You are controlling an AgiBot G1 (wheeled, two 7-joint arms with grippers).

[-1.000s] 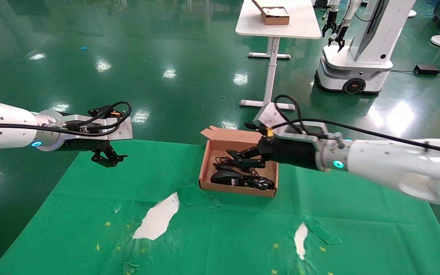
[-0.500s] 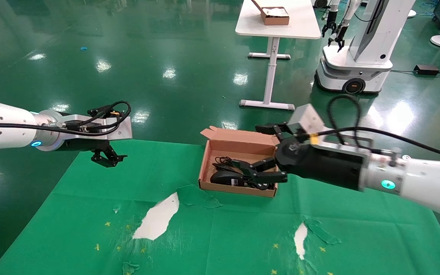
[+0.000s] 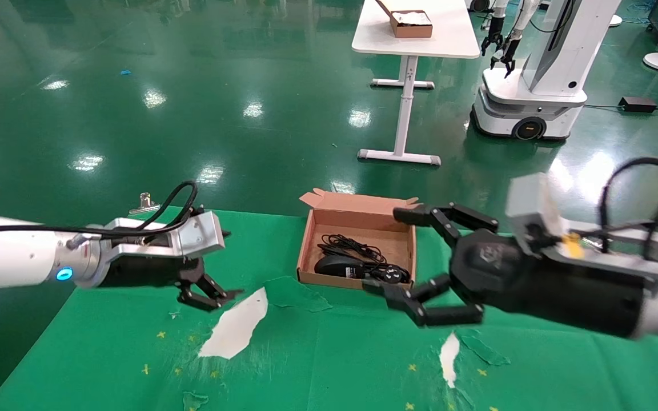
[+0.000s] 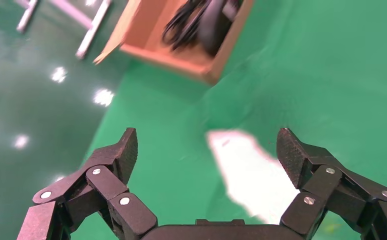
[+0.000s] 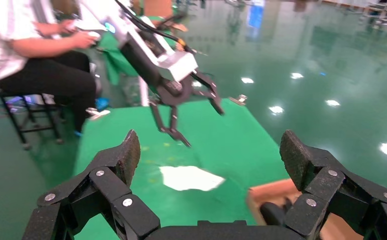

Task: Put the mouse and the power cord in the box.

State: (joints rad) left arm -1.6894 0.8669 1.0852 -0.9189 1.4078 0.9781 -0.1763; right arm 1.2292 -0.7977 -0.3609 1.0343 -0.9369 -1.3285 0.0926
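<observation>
The cardboard box (image 3: 357, 242) sits on the green cloth (image 3: 329, 354) with the mouse (image 3: 339, 266) and the power cord (image 3: 389, 274) both lying inside it, the mouse's thin cable bunched behind the mouse. The right gripper (image 3: 414, 260) hangs just beside the box's right wall, its fingers spread wide and holding nothing; the box's contents lie to its left. The left gripper (image 3: 206, 291) hovers low over the cloth, well apart from the box, which lies off to its right; its fingers are spread wide and empty, above a white torn patch (image 3: 236, 325) in the cloth.
</observation>
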